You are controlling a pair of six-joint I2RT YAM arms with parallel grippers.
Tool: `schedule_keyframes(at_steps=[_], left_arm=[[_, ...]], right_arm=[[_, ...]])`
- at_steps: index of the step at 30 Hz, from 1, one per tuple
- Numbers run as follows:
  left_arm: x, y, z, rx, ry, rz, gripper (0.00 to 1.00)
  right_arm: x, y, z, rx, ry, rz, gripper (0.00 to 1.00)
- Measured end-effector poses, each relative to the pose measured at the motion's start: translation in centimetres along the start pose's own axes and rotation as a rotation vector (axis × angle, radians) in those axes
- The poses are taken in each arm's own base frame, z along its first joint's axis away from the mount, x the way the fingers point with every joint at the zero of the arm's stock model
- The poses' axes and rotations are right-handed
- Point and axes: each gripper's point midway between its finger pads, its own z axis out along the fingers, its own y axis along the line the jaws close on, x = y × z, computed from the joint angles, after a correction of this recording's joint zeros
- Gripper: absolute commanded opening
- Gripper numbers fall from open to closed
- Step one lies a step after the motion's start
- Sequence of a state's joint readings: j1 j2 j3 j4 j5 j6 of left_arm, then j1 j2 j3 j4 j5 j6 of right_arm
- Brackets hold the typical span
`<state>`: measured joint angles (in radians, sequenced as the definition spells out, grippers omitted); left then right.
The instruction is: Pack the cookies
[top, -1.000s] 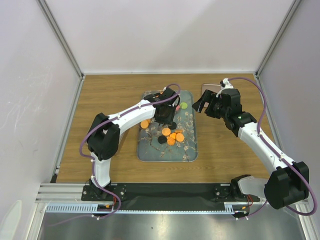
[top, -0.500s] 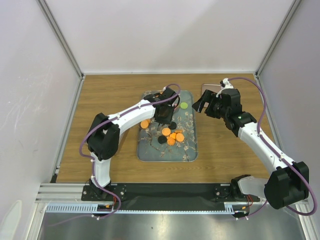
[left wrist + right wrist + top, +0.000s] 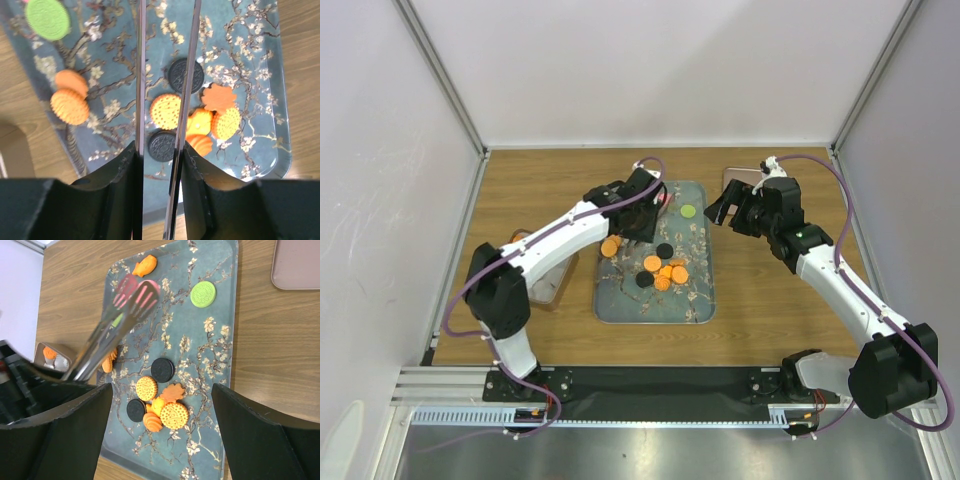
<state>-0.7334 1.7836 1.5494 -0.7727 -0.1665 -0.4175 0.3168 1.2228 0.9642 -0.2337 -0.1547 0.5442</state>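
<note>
The cookies lie on the floral grey tray (image 3: 700, 300). A green cookie (image 3: 688, 211) sits at the far right, two black ones (image 3: 663, 249) and an orange cluster (image 3: 666, 271) in the middle, and more orange ones (image 3: 610, 246) at the left edge. My left gripper (image 3: 638, 215) is shut on metal tongs (image 3: 112, 332). The tongs' tips pinch a pink cookie (image 3: 136, 290) above the tray's far left part. My right gripper (image 3: 735, 213) is open and empty, hovering right of the tray. In the left wrist view the tongs' blades (image 3: 140, 75) run over the black cookies (image 3: 183, 75).
A small brown box (image 3: 542, 270) stands left of the tray, and an orange cookie (image 3: 49, 353) shows inside it. A pinkish flat container (image 3: 742, 178) lies at the far right behind my right gripper. White walls enclose the table on three sides.
My left arm has swung left and its elbow has moved away from the tray, which uncovers the brown box. The tongs have shifted toward the tray's far left. The right arm has not moved.
</note>
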Motion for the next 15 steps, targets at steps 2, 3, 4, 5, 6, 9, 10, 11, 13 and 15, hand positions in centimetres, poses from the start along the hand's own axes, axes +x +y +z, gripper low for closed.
schedule_keyframes(at_steps=[2, 3, 4, 5, 6, 9, 10, 11, 13, 15], left_arm=[[0.1, 0.5, -0.8, -0.007, -0.013, -0.003, 0.40], [0.3, 0.7, -1.3, -0.011, -0.017, -0.004, 0.40], [0.5, 1.0, -1.8, -0.013, -0.022, -0.006, 0.40], [0.8, 1.4, -2.3, -0.019, -0.024, -0.009, 0.40], [1.1, 1.8, -2.9, -0.027, -0.028, -0.015, 0.40], [2.3, 3.4, -5.1, -0.048, -0.043, -0.041, 0.41], [2.7, 4.1, -6.0, -0.054, -0.057, -0.053, 0.40], [3.3, 5.0, -7.0, -0.062, -0.066, -0.072, 0.40], [4.3, 6.7, -9.1, -0.076, -0.089, -0.117, 0.41], [5.1, 8.3, -10.8, -0.086, -0.118, -0.169, 0.41]], right_arm=[[0.0, 0.0, 0.0, 0.000, 0.000, 0.000, 0.87], [0.0, 0.0, 0.0, 0.000, 0.000, 0.000, 0.87], [0.0, 0.0, 0.0, 0.000, 0.000, 0.000, 0.87], [0.0, 0.0, 0.0, 0.000, 0.000, 0.000, 0.87], [0.0, 0.0, 0.0, 0.000, 0.000, 0.000, 0.87], [0.0, 0.0, 0.0, 0.000, 0.001, 0.000, 0.87], [0.0, 0.0, 0.0, 0.000, 0.001, 0.000, 0.87], [0.0, 0.0, 0.0, 0.000, 0.001, 0.000, 0.88], [0.0, 0.0, 0.0, 0.000, 0.001, 0.000, 0.87], [0.0, 0.0, 0.0, 0.000, 0.002, 0.001, 0.87]])
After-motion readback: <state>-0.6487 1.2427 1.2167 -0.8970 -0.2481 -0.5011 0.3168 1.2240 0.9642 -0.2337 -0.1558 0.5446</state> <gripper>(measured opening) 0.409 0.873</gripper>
